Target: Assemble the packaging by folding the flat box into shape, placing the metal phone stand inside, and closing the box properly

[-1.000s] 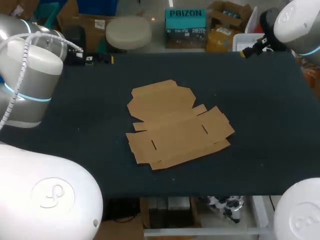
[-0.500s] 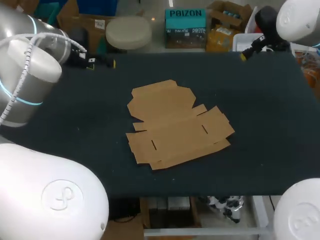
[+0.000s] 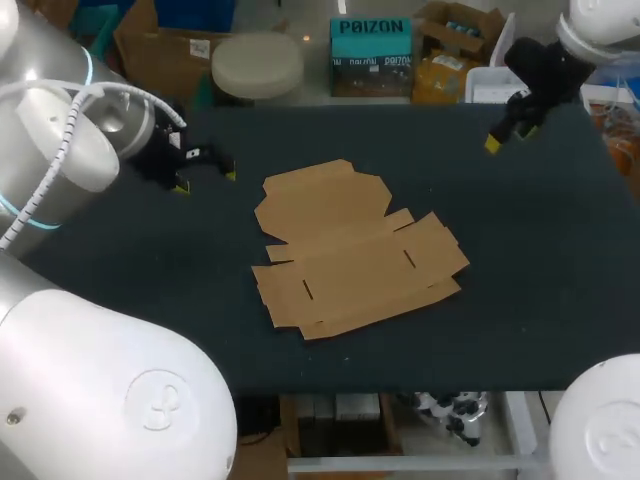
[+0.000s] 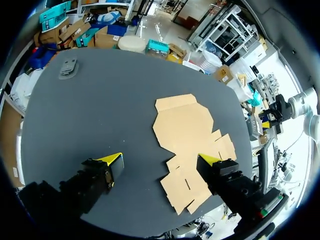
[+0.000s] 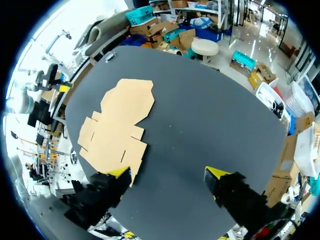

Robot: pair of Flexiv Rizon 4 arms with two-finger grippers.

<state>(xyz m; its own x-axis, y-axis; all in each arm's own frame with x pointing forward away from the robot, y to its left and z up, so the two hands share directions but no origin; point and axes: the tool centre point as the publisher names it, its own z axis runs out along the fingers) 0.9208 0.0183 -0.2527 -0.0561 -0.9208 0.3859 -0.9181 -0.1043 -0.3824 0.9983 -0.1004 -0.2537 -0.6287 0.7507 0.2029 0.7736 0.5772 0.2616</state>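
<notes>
Holding the left fingers (image 4: 112, 160) and the right fingers (image 5: 217, 174) spread and empty near the far corners of the tabletop (image 3: 520, 280), flanking the flat box (image 3: 350, 250) lying unfolded in the middle, seemingly for approaching it from both sides.

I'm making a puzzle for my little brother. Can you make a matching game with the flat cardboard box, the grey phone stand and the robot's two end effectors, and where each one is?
Things
1. flat box
2. phone stand
3. left end effector
4. right end effector

Places
A. open, above the far right part of the table
B. lying unfolded in the middle of the table
C. open, above the table just left of the box
D. small and grey, near a far corner of the table, apart from the box

Pairs: 1-B, 2-D, 3-C, 4-A
</notes>
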